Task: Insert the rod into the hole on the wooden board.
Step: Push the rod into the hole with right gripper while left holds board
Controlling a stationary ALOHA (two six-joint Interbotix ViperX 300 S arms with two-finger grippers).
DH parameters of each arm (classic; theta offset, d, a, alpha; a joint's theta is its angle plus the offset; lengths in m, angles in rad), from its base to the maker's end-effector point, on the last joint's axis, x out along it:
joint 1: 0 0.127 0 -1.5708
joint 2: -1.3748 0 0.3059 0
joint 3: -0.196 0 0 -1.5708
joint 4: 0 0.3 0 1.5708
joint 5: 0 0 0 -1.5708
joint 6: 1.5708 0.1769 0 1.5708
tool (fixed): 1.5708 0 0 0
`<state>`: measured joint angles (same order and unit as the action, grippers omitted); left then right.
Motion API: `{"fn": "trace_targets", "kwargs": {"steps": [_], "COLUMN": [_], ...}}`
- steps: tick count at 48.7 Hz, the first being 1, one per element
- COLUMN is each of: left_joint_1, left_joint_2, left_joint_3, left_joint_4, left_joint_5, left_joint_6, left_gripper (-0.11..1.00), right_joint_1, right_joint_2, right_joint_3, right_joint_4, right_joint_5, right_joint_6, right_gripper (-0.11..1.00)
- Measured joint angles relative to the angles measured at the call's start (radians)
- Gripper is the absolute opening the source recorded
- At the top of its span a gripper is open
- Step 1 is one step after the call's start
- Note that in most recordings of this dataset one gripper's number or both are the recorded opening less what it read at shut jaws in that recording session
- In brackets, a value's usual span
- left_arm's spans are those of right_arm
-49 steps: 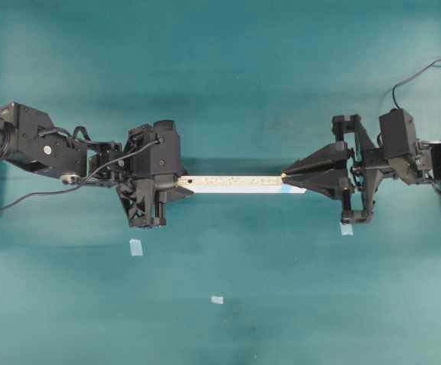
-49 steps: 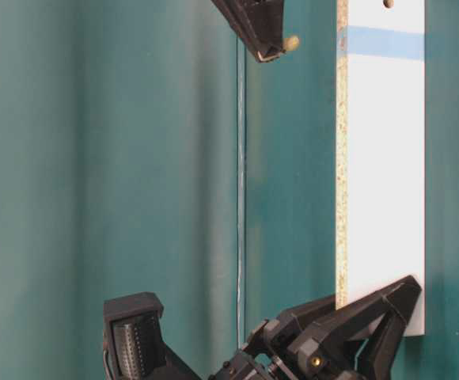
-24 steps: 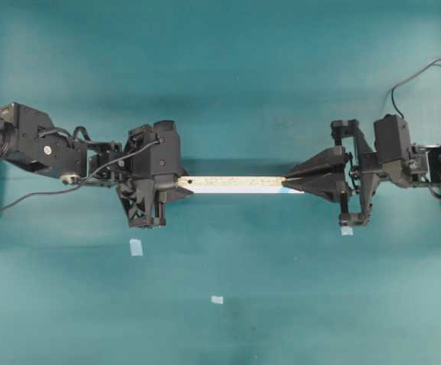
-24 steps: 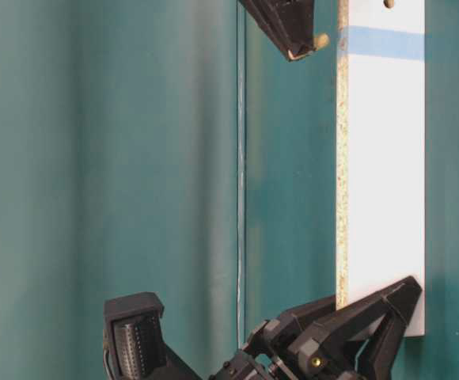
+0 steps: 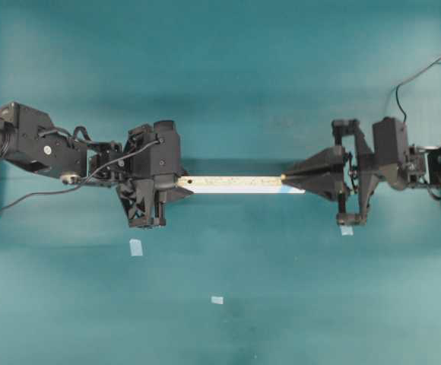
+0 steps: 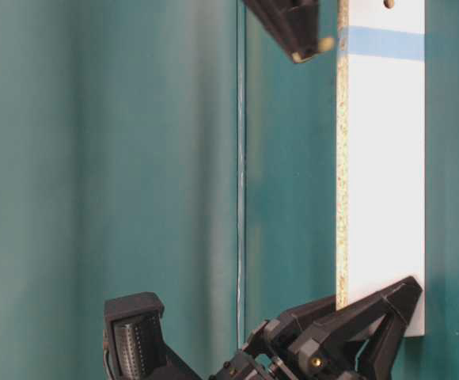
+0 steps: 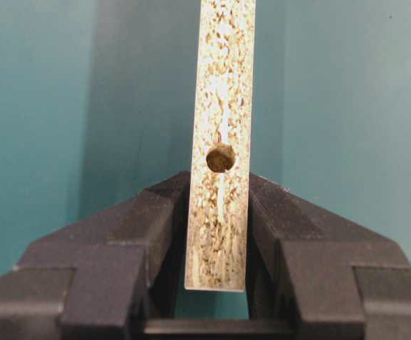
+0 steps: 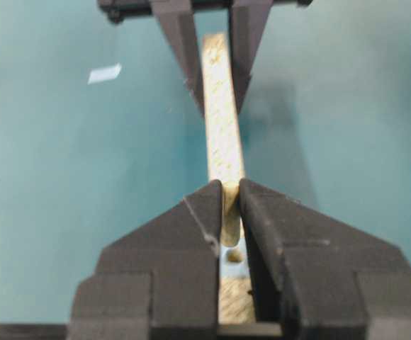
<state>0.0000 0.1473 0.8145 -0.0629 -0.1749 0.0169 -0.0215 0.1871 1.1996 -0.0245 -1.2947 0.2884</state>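
Observation:
The wooden board (image 5: 236, 183) is a long narrow speckled strip held on edge between the two arms. My left gripper (image 7: 218, 234) is shut on its left end, just below a plain round hole (image 7: 221, 157). My right gripper (image 8: 231, 195) is shut on the rod (image 8: 231, 212), a short cream dowel, at the board's right end. In the right wrist view the rod's tip hangs just short of the hole (image 8: 234, 256), which sits in a blue mark (image 8: 227, 263). At table level the rod (image 6: 325, 44) is next to the board's speckled edge (image 6: 342, 158), level with the blue mark (image 6: 384, 43).
Pale-blue tape scraps lie on the teal table at the front left (image 5: 135, 247), front middle (image 5: 217, 299) and under the right arm (image 5: 346, 229). A black cable (image 5: 418, 76) loops at the back right.
My right gripper has carried the rod closer to the board's speckled edge, beside the blue mark. The left gripper and the board have stayed still.

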Motion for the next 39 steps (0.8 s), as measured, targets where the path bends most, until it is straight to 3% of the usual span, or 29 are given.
{"fn": "trace_targets", "kwargs": {"steps": [39], "left_joint_1": [0.0], "left_joint_2": [0.0], "left_joint_3": [0.0], "left_joint_4": [0.0], "left_joint_5": [0.0], "left_joint_6": [0.0], "left_gripper": [0.33], "right_joint_1": [0.014], "right_joint_2": [0.002], "right_joint_3": [-0.031], "right_joint_4": [0.023], "right_joint_5": [0.034], "right_joint_6": [-0.008], "right_gripper": [0.1]}}
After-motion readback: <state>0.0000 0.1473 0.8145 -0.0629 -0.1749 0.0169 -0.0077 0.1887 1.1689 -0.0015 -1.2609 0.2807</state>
